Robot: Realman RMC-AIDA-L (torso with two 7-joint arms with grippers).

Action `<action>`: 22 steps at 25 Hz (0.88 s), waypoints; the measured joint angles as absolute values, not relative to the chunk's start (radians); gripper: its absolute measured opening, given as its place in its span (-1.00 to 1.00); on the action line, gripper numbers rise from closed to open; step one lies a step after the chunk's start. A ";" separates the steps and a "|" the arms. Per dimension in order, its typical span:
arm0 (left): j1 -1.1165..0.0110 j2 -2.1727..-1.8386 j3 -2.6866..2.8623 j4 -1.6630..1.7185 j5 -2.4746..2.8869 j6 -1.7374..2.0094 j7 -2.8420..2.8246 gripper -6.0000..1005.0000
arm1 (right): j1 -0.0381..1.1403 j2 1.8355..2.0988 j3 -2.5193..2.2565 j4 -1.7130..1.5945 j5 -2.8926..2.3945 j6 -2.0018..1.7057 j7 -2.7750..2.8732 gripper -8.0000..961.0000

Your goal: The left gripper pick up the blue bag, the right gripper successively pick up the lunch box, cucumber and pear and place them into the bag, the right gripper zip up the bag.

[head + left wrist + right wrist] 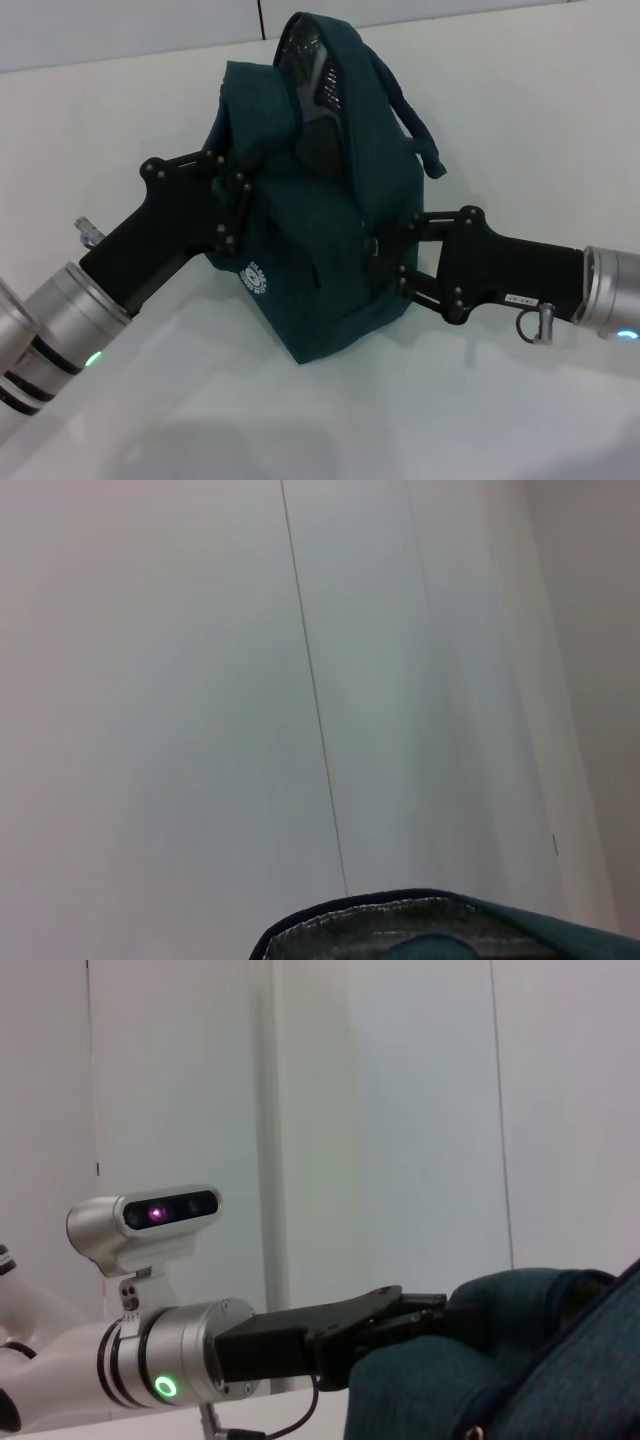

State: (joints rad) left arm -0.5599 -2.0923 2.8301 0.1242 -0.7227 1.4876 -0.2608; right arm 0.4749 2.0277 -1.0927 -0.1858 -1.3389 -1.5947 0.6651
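Centrally, the dark teal bag point(320, 250) stands slumped on the white table point(520, 120), top flap gaping over black mesh, strap drooping right. Left gripper point(240, 195) clamps its left side; right gripper point(385, 255) is closing on the zipper area.

The dark teal cloth bag point(320, 270) looked matt and softly creased. Both black end effectors, left point(235, 205) and right point(395, 255), seemed matt plastic on brushed-metal wrist cuffs. The white counter point(520, 140) was smooth, faintly glossy.
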 joint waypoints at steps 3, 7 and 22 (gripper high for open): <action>-0.561 -2.093 2.830 0.124 -0.723 1.487 -0.261 -0.77 | 0.470 2.026 -1.103 -0.189 -1.339 -1.594 0.665 -0.24; -0.561 -2.094 2.830 0.124 -0.723 1.487 -0.261 -0.76 | 0.469 2.024 -1.127 -0.189 -1.341 -1.598 0.664 -0.51; -0.573 -2.095 2.830 0.124 -0.723 1.485 -0.261 -0.75 | 0.463 2.028 -1.159 -0.193 -1.316 -1.612 0.639 -0.79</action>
